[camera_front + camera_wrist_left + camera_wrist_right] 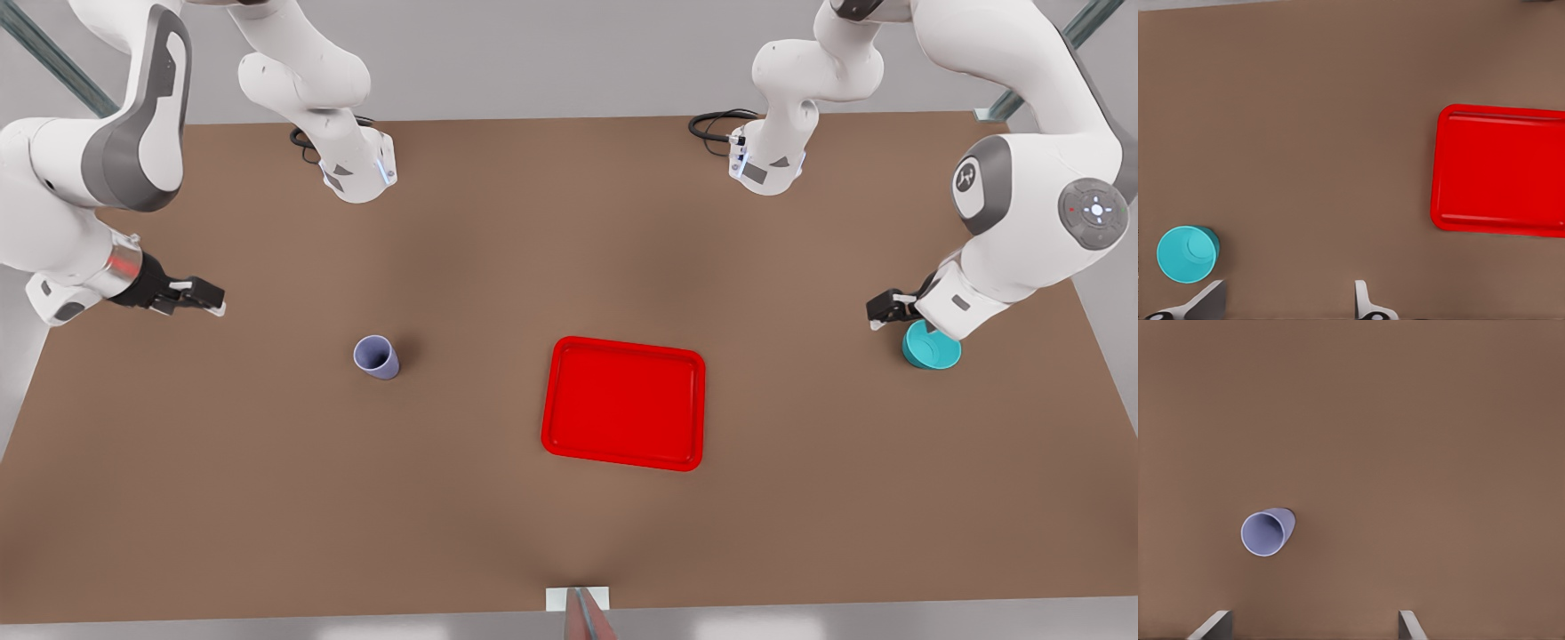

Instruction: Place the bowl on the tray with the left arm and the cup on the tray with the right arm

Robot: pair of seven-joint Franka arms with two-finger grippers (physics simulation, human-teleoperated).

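Front view: my left hand (882,311), spread beside the bowl (933,348), could knock it away; my right hand (203,298) waits spread

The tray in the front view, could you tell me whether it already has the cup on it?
No, the tray is bare, and the cup stands apart on the table toward the front view's left.

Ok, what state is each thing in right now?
Bowl: upright on the table, not gripped.
Cup: upright on the table, untouched.
Tray: flat, nothing on it.
Left gripper: open, beside the bowl.
Right gripper: open, short of the cup.
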